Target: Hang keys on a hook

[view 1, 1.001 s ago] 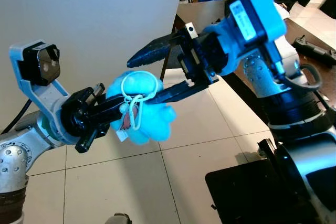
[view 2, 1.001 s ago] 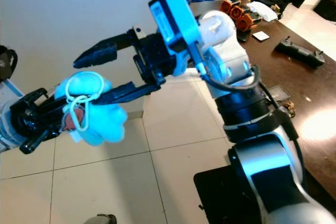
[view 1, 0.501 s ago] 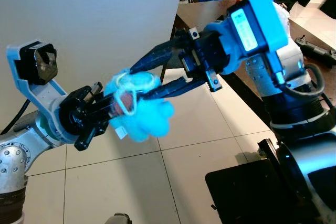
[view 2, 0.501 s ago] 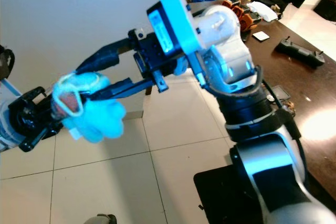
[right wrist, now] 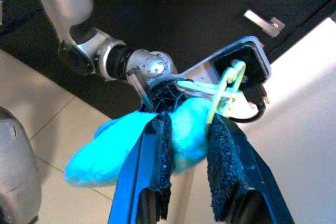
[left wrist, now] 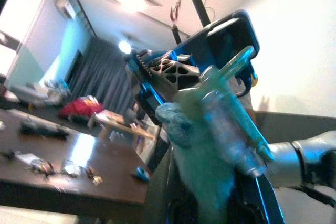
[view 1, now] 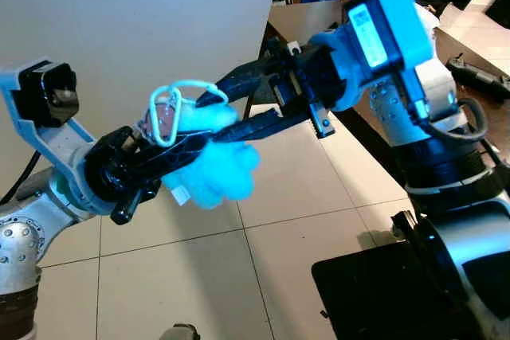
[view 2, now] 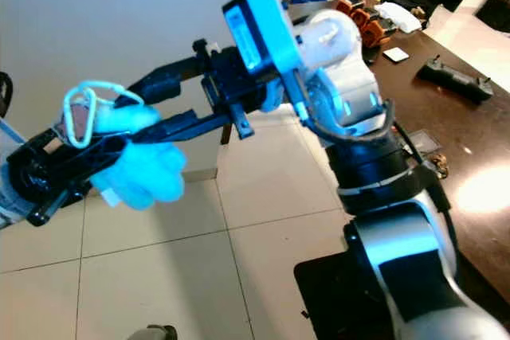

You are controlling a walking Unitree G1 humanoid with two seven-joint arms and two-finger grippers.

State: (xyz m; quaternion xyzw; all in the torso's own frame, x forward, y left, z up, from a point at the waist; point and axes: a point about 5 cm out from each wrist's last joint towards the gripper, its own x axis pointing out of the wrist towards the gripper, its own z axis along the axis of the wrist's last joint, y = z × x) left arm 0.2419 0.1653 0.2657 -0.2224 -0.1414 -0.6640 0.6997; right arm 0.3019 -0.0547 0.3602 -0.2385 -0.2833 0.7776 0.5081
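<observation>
Left gripper (view 1: 147, 166) fingers clamping blue plush toy (view 1: 215, 174); right gripper (view 1: 219, 113) fingers pinching its top. Plush squashing, light; better gripping stiff pale loop (view 1: 169, 107).

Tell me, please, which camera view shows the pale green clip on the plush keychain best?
The right eye view: the clip stands open against the plain wall. The left eye view matches it; the right wrist view shows it edge-on; the left wrist view blurs it.

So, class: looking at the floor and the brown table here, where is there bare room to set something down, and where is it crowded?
Free: the pale floor tiles between the white wall and the black object at lower right. The near stretch of brown table beside the black controller is also bare. Crowded: the table's far end around the orange items, and mid-air where both grippers meet at the blue plush keychain.
</observation>
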